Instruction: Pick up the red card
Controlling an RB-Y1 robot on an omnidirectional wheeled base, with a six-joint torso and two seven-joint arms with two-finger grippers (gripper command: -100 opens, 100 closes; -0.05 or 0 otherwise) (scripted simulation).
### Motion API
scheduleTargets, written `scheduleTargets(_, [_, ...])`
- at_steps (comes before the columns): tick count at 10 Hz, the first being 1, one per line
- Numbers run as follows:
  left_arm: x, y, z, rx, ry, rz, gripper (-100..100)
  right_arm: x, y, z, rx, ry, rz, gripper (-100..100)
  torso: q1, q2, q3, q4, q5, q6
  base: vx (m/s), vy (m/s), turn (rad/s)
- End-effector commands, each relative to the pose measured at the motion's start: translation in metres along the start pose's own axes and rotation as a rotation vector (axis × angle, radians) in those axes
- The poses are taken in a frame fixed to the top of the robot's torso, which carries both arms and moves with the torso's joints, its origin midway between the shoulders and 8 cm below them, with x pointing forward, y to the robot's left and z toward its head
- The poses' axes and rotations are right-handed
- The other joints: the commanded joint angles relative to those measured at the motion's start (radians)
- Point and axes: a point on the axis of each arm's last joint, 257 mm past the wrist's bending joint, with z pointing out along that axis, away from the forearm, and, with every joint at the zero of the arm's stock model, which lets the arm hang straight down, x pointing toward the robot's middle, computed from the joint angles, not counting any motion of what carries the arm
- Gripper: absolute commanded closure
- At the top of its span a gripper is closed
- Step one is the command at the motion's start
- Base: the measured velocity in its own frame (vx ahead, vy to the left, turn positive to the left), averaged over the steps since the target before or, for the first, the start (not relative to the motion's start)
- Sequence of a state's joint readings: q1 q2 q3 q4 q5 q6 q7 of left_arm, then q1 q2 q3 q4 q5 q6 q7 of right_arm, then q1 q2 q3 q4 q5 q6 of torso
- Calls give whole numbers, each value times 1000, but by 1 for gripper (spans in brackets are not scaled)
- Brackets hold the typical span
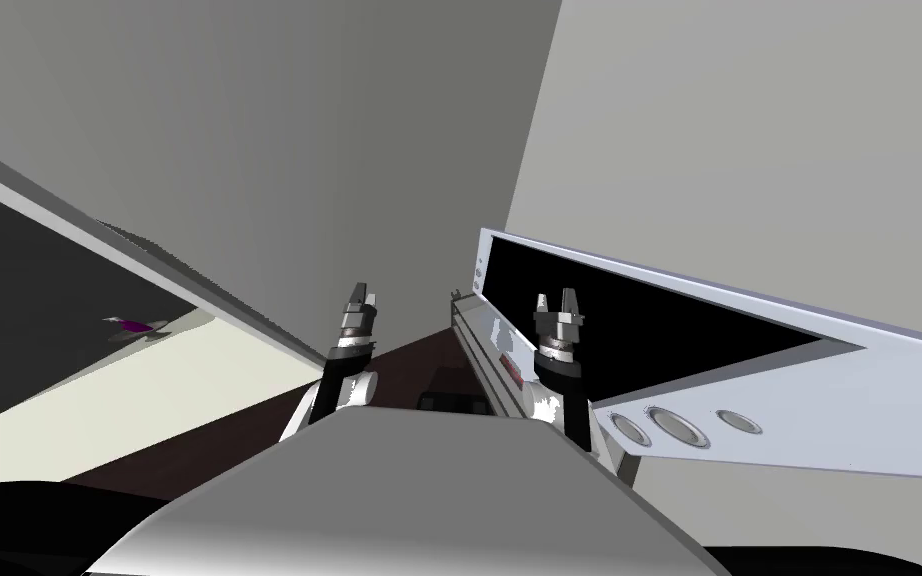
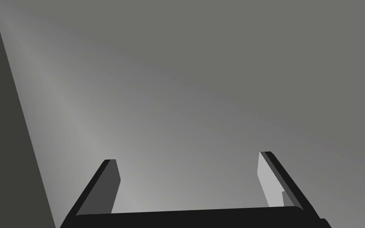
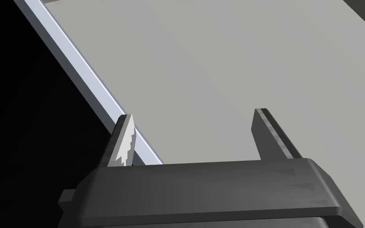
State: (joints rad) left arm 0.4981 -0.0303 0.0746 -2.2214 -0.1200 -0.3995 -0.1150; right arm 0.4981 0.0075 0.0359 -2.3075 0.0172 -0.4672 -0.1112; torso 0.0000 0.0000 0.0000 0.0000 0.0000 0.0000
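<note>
Grippers raised: left gripper (image 1: 364, 297) and right gripper (image 1: 558, 300) spread, empty.
Red card (image 1: 512, 372), seemingly the small patch on silver ledge (image 1: 479, 340): likely light, thin, stiff; pinch across opposite edges.

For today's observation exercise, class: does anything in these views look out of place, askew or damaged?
Nothing looks damaged or spilled. The shared slant is the camera's. One small purple thing lies alone by the pale surface to the left; what it is cannot be told.
</note>
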Motion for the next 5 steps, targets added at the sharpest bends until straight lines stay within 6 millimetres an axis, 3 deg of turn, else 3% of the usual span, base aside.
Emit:
scheduleTargets(1, [0, 0, 0, 0, 0, 0, 0, 7, -10, -3, 23, 47, -41, -100, 0, 0, 0, 0, 0, 0, 11, 8, -65])
scheduleTargets(5, [0, 0, 0, 0, 0, 0, 0, 24, -46, -16, 99, 179, -167, -100, 2, -2, -1, -1, 0, 0, 32, 31, -63])
